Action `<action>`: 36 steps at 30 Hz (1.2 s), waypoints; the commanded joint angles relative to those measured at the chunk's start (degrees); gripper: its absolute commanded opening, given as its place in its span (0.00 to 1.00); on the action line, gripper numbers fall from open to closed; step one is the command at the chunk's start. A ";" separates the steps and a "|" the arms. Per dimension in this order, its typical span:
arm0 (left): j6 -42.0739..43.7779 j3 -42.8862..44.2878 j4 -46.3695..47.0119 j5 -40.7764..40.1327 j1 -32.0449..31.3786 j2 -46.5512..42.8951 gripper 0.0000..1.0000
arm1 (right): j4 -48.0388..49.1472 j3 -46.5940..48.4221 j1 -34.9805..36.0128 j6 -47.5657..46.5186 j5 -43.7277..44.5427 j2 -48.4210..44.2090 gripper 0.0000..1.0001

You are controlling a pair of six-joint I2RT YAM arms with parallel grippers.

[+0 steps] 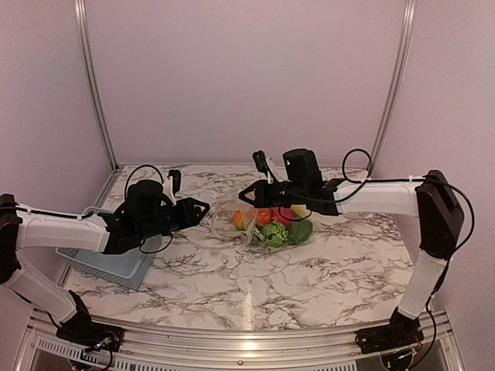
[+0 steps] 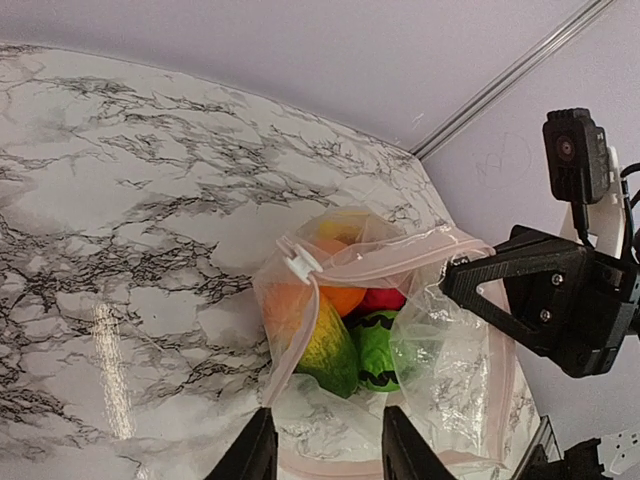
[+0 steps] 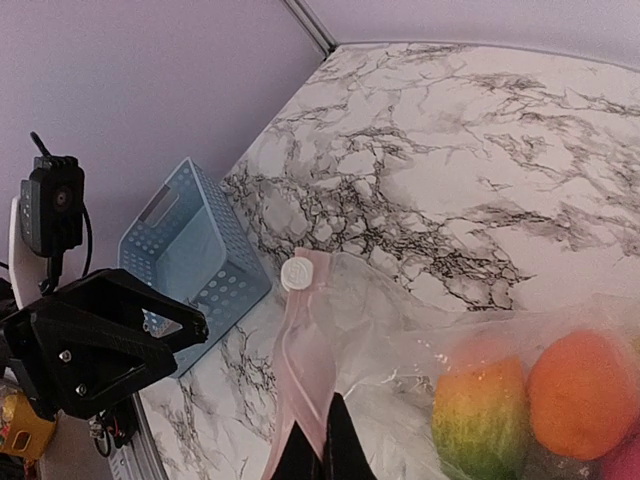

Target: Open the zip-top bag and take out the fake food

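Observation:
The clear zip-top bag lies mid-table with its mouth partly open and its white slider at one end of the pink zip strip. Inside show an orange ball, a yellow-green fruit, a red fruit and a green vegetable. My right gripper is shut on the pink zip strip, holding that edge up; it also shows in the top view. My left gripper is open, its fingers still short of the bag's near lip, just left of the bag in the top view.
A light blue slatted basket sits at the left edge of the table under my left arm, also in the right wrist view. Marble tabletop lies in front of the bag. Purple walls close in behind and at the sides.

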 commanded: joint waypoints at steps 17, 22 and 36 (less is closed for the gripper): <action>-6.35 10.79 8.25 6.50 -0.96 24.77 0.39 | -0.28 3.57 -1.24 -0.95 -2.48 -1.50 0.31; -6.49 10.58 10.58 8.53 -0.15 26.47 0.45 | 0.60 -2.81 -9.30 -1.37 -4.08 -6.48 0.46; -6.69 10.50 14.95 11.91 1.07 29.05 0.61 | -11.20 -0.76 -22.85 -10.41 -6.26 2.03 0.52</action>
